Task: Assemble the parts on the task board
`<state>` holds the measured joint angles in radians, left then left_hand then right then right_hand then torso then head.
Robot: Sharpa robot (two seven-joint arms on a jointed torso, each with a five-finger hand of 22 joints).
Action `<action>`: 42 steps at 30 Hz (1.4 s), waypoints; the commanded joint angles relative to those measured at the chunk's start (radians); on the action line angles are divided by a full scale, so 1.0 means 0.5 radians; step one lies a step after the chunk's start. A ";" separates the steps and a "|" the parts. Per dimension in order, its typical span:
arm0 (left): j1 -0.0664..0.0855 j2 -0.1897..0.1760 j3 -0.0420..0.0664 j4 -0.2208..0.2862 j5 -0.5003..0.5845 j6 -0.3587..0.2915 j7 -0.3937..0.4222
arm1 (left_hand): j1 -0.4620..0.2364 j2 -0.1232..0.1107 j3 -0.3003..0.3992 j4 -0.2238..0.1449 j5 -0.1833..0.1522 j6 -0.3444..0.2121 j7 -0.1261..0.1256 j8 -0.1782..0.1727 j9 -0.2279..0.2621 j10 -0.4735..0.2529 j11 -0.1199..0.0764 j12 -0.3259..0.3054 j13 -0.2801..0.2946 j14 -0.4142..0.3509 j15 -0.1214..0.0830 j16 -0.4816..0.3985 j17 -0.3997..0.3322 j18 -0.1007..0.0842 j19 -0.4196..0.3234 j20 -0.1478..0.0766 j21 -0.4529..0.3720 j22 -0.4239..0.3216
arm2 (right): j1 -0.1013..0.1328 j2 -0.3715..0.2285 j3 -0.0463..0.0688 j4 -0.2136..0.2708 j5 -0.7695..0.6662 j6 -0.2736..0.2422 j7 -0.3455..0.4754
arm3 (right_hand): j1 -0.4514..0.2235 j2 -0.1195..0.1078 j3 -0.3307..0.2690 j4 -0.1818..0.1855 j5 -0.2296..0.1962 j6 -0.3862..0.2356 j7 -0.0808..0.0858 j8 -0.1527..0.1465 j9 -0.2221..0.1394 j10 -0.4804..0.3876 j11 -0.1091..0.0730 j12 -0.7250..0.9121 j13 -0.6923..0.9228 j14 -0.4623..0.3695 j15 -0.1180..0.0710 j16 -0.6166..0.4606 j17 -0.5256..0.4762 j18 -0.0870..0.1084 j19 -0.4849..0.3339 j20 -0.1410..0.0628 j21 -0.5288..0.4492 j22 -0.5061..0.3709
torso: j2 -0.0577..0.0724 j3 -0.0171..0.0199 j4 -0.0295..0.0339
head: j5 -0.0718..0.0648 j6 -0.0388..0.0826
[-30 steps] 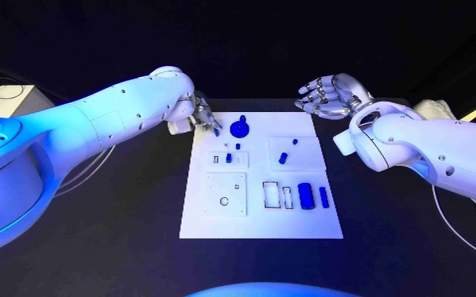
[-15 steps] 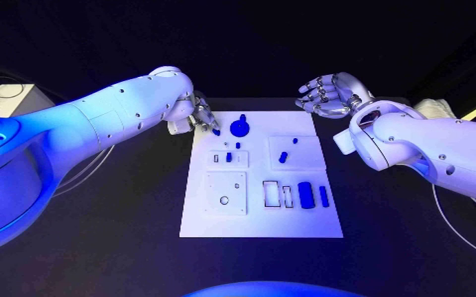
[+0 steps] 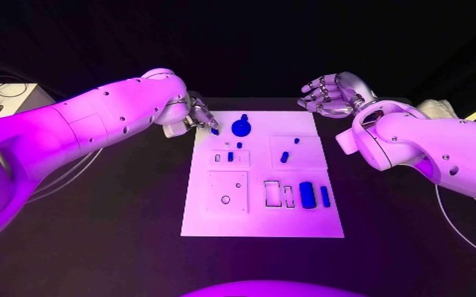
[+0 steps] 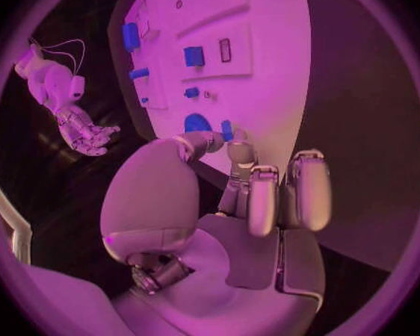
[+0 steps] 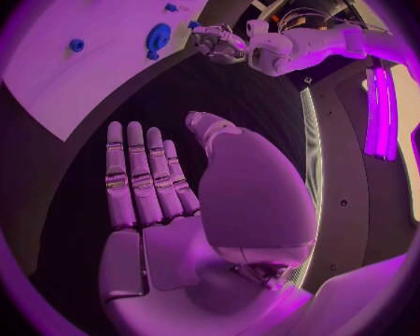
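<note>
The white task board (image 3: pixel 263 218) lies in the middle of the black table. My left hand (image 3: pixel 197 117) hovers at the board's far left corner and pinches a small blue part (image 3: pixel 214 131) between thumb and a finger; the left wrist view shows the small blue part (image 4: pixel 227 130) at the fingertips (image 4: pixel 240 151). Just beside it on the board stands a large round blue part (image 3: pixel 241 128). Small blue pegs (image 3: pixel 285 157) sit in raised white blocks, and two longer blue pieces (image 3: pixel 307 194) lie near the right edge. My right hand (image 3: pixel 332 96) hangs open beyond the far right corner, fingers straight (image 5: pixel 145 183), holding nothing.
A white box (image 3: pixel 18 97) stands at the table's far left with a cable beside it. A pale object (image 3: pixel 433 108) lies at the far right behind my right arm. Dark bare table (image 3: pixel 119 228) surrounds the board on the left, right and near sides.
My left arm's elbow has drifted slightly to the left while the hand stays at the far left corner with the small blue part. The right hand has not moved.
</note>
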<state>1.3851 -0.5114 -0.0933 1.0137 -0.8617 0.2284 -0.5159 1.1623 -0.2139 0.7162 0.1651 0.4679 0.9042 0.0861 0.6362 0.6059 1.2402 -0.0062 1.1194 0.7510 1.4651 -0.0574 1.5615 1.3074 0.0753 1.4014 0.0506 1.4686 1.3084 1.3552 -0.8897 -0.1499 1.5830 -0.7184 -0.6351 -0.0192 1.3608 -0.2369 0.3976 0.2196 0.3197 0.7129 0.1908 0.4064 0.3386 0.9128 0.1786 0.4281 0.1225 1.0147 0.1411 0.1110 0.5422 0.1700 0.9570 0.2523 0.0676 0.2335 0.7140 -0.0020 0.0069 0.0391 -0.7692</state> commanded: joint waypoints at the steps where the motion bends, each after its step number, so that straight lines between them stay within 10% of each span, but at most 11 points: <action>1: 0.004 -0.055 0.006 0.109 0.038 -0.170 0.010 | -0.034 -0.008 0.340 -0.354 0.075 0.056 -0.038 0.015 0.150 0.043 -0.009 0.030 0.053 0.209 -0.019 0.015 0.519 -0.044 0.022 -0.008 0.016 0.092 | 0.000 -0.004 0.001 0.002 0.000 0.014 0.025 | -0.012 0.014 0.004 -0.004 0.007 -0.005 0.115 0.008 -0.003 0.005 0.007 -0.006 -0.002 -0.012 -0.004 -0.006 -0.002 0.026 -0.015 -0.003 -0.005 -0.002 | -0.009 -0.0005 0.012 | 0.001 -0.004; 19: -0.019 -0.271 -0.031 0.570 -0.217 -0.367 0.001 | -0.062 -0.030 0.344 -0.368 0.179 0.083 -0.053 0.028 0.175 0.094 -0.024 0.074 0.135 0.211 -0.033 0.019 0.527 -0.048 0.038 -0.022 0.026 0.111 | -0.001 -0.008 0.000 -0.009 0.011 0.016 0.029 | -0.015 0.016 0.005 -0.002 0.013 -0.005 0.115 0.009 -0.005 0.005 0.007 -0.005 -0.006 -0.012 -0.004 -0.006 -0.006 0.026 -0.016 -0.003 -0.004 -0.006 | -0.017 -0.0057 0.027 | 0.014 -0.014; 42: -0.050 -0.260 -0.136 0.659 -0.298 -0.163 -0.043 | -0.058 -0.038 0.345 -0.380 0.182 0.085 -0.055 0.030 0.179 0.095 -0.027 0.071 0.133 0.211 -0.035 0.019 0.527 -0.049 0.041 -0.025 0.028 0.115 | -0.004 -0.005 0.000 -0.013 0.014 0.017 0.031 | -0.017 0.018 0.007 0.000 0.020 -0.005 0.114 0.011 -0.006 0.006 0.007 -0.005 -0.010 -0.011 -0.004 -0.007 -0.011 0.026 -0.017 -0.002 -0.004 -0.010 | -0.014 -0.0060 0.022 | 0.020 -0.046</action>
<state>1.3602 -0.6438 -0.1611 1.3394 -0.9978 0.1038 -0.5333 1.1271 -0.2413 0.7118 0.1583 0.5539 0.9246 0.0745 0.6460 0.6674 1.2816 -0.0160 1.1531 0.8169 1.4668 -0.0695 1.5672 1.3074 0.0603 1.4136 0.0377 1.4790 1.3079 1.3536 -0.8927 -0.1501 1.5765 -0.7088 -0.6351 -0.0179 1.3555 -0.2316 0.3976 0.2196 0.3238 0.7130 0.1908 0.4063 0.3362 0.9128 0.1787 0.4281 0.1183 1.0147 0.1411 0.1110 0.5376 0.1701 0.9570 0.2523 0.0676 0.2293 0.7070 -0.0047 0.0190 0.0482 -0.7901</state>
